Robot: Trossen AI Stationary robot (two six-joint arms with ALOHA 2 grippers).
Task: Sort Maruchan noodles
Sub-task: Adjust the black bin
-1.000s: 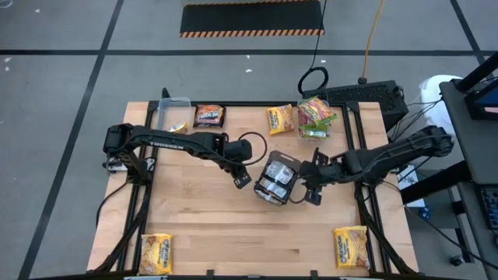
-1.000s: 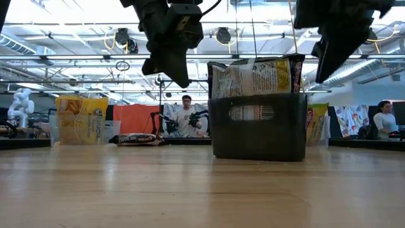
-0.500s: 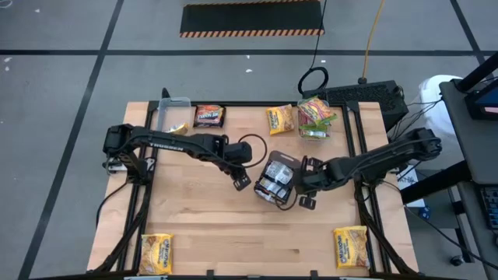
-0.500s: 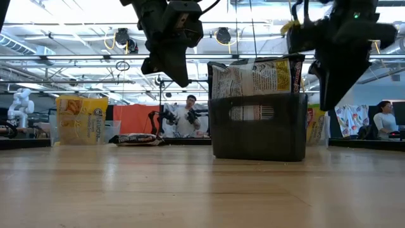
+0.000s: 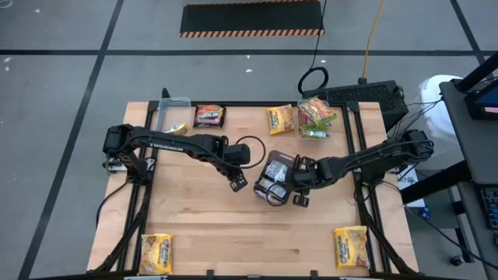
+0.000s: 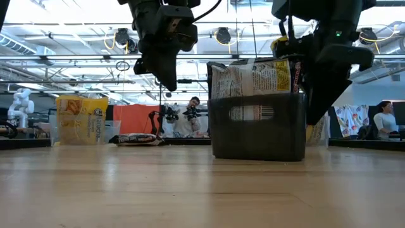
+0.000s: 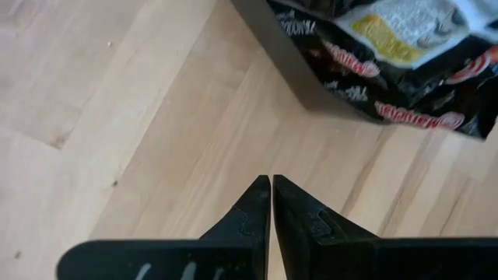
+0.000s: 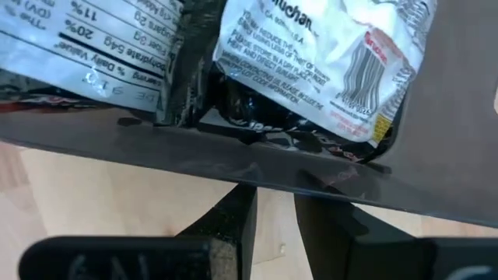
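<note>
Dark grey tray (image 5: 274, 179) mid-desk holds upright Maruchan noodles (image 6: 253, 77). Right gripper (image 5: 299, 190) at tray's 3 o'clock, jaws narrowly parted, prob. lining up a pick. Left gripper (image 5: 236, 182) at 9 o'clock, jaws closed, empty.

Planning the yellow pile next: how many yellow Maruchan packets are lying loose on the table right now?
3: one yellow packet along the far edge beside the clear tub of packets, one at the near-left corner, one at the near-right corner. Others may be hidden inside the tubs or the dark tray.

The dark left gripper (image 5: 239, 183) hangs with its two fingers pressed together, while the dark right gripper (image 5: 299, 199), well apart from it, shows fingers slightly parted.
</note>
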